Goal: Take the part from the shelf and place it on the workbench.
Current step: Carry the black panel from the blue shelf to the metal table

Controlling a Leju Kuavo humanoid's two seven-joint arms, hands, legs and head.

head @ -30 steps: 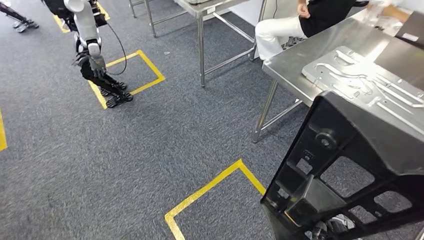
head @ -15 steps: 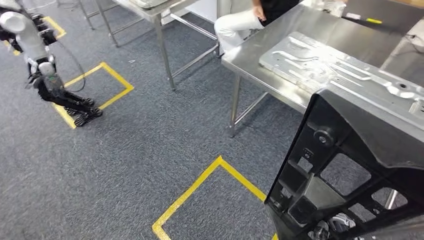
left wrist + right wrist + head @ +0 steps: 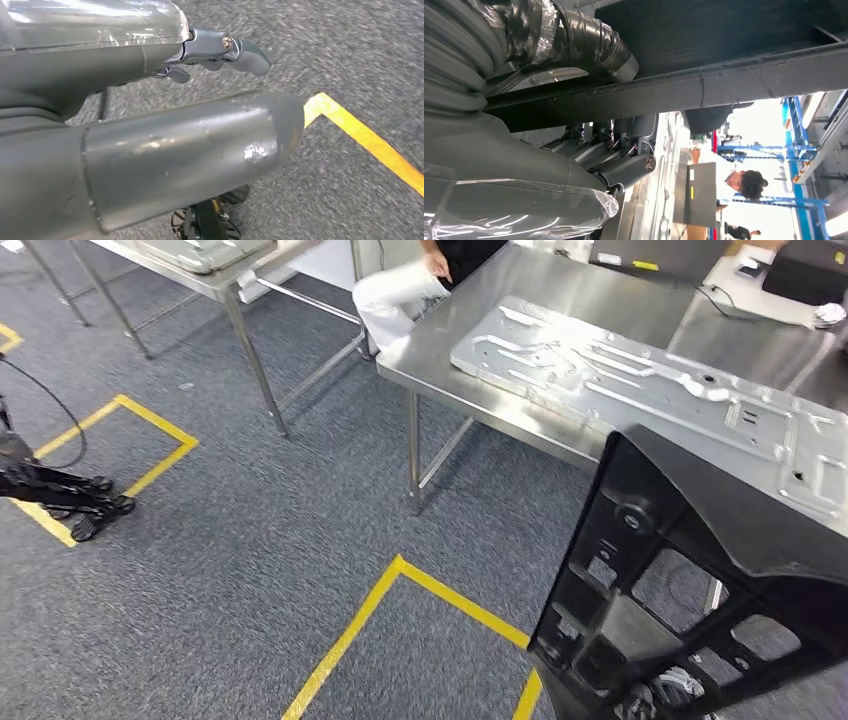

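Closest to the right hand (image 3: 624, 165) is the black part (image 3: 700, 570) itself: a large ribbed frame whose edge bar runs between the taped thumb on one side and the curled fingers (image 3: 599, 137) on the other, so the hand grips it and carries it out in front of the robot's body. The hold takes one edge of a broad, heavy-looking piece, and my worry is that it could pivot or slip in that grasp as the robot walks, since most of its bulk hangs well away from the fingers. Just beyond the part's far edge lies the steel workbench (image 3: 470, 315), with a stamped metal plate (image 3: 620, 370) already lying on it; setting the part down blind could knock it against that plate or against the bench rim, because the part hides much of the surface behind it. The left hand (image 3: 220, 50) hangs over the carpet with nothing in it, fingers loosely curled yet apart. Farthest off, a seated person (image 3: 410, 285) is at the bench's back corner.
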